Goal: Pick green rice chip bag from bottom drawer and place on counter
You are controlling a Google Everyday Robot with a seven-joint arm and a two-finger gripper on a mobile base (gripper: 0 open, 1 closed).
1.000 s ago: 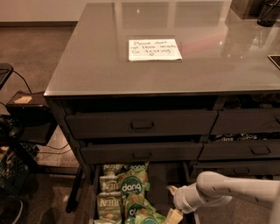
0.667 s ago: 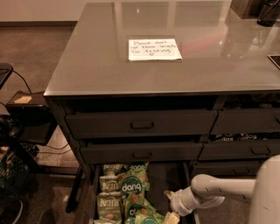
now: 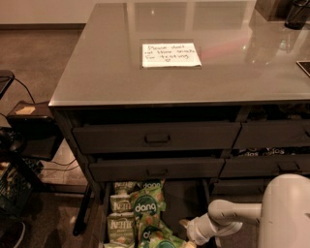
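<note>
The bottom drawer [image 3: 183, 199] stands pulled open under the cabinet's left stack. In it lie several snack bags. The green rice chip bag [image 3: 145, 207], bright green with white "dang" lettering, lies on top in the middle. A second "dang" bag [image 3: 151, 185] sits behind it. Paler "Kettle" bags [image 3: 120, 225] lie to its left. My gripper [image 3: 190, 238] is low in the drawer at the picture's bottom edge, just right of the bags, on the white arm [image 3: 227, 218]. The counter [image 3: 97, 72] is the glossy grey top above.
A white handwritten note [image 3: 170, 54] lies on the counter. Two handled drawers [image 3: 156, 138] are above the open one. More drawers are at the right [image 3: 273, 167]. Dark objects stand at the counter's far right corner [image 3: 295, 12]. A black cart and cables stand on the floor at the left [image 3: 24, 140].
My arm has reached further left into the drawer, and its white upper part now fills the bottom right corner. The bags have not moved.
</note>
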